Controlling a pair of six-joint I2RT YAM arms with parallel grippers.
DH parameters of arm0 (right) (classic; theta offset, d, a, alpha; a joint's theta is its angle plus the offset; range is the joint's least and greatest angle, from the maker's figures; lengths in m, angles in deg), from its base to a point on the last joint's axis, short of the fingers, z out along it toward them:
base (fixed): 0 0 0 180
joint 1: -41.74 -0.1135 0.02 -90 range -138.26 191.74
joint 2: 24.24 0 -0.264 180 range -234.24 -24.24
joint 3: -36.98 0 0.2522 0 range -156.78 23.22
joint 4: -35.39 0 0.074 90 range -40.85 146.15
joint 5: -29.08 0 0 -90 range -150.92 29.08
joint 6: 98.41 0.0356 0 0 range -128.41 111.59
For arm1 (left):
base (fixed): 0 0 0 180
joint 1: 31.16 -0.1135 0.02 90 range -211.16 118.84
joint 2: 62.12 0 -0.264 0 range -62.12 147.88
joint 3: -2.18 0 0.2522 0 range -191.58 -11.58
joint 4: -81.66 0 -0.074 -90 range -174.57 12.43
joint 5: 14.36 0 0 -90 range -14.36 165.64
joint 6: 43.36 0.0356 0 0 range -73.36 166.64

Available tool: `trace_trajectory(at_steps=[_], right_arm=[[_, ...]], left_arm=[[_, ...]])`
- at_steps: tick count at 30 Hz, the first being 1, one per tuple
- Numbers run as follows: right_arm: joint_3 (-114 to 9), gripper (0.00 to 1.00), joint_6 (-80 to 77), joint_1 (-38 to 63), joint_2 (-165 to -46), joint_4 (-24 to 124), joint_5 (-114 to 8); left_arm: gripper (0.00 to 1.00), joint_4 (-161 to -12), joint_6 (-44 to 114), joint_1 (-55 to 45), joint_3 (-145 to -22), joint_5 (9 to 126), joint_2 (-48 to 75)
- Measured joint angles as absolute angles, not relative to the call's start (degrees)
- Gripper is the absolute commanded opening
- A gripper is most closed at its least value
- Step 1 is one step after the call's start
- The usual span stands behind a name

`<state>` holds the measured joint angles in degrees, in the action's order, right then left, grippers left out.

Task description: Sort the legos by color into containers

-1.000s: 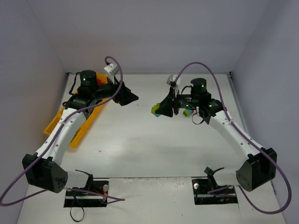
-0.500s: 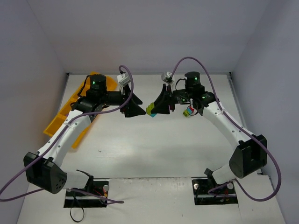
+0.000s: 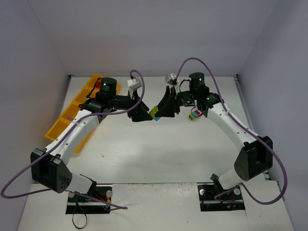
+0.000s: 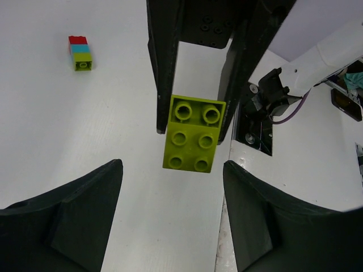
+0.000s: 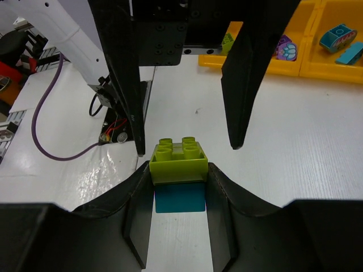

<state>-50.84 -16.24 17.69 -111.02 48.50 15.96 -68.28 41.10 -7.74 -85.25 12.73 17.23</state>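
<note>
Over the middle of the table [image 3: 144, 154], slightly toward 12 o'clock in the top view, the left arm [image 3: 77, 127] and right arm [image 3: 231, 130] meet tip to tip.

Right jaws: closed on a two-brick stack, a lime green brick [image 5: 178, 161] sitting on a teal brick [image 5: 180, 198]. In the right wrist view the stack is clamped from 9 and 3 o'clock, studs up, held off the table.

Left jaws: open wide, holding nothing. In the left wrist view its fingers [image 4: 62, 226] stand well apart at 7 and 5 o'clock, with the lime green brick seen between them, further out. In the right wrist view the same fingers hang down on either side of the brick: one tip lies just beside its 10 o'clock corner (contact cannot be told), and the other stands clear at 2 o'clock.

Small stack [image 3: 195, 114] of red, teal and lime: lies on the table at 3 o'clock of the held stack, near the right arm's wrist.

Tray [image 3: 67, 115], orange-yellow: at 9 o'clock on the table, partly under the left arm. The right wrist view shows a purple piece [image 5: 286, 48] in one compartment and teal pieces [image 5: 340, 37] in the next one toward 3 o'clock. A lime piece [image 5: 227, 41] also shows there; which compartment it is in cannot be told.
</note>
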Motion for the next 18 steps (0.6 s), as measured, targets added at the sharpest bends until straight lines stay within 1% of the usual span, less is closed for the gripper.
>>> trace_trajectory(at_steps=[6,7,11,15,17,18], right_arm=[[-50.84,0.00,-16.57,17.69,-111.24,48.48,16.46],[-50.84,0.00,-16.61,17.69,-111.26,48.48,16.48],[-50.84,0.00,-16.64,17.69,-111.33,48.48,16.44],[-50.84,0.00,-16.61,17.69,-111.35,48.48,16.42],[-50.84,0.00,-16.61,17.67,-111.35,48.48,16.33],[-50.84,0.00,-16.64,17.67,-111.35,48.48,16.13]], left_arm=[[0.63,-68.30,41.54,-7.52,-87.06,13.03,19.66],[0.61,-68.37,41.60,-7.48,-87.30,13.03,19.86],[0.59,-68.45,41.82,-7.41,-87.89,12.51,20.38],[0.55,-68.50,42.09,-7.24,-88.24,11.35,20.88],[0.48,-68.50,42.22,-7.22,-88.40,10.59,21.17],[0.47,-68.50,42.28,-7.17,-88.42,10.08,21.30]])
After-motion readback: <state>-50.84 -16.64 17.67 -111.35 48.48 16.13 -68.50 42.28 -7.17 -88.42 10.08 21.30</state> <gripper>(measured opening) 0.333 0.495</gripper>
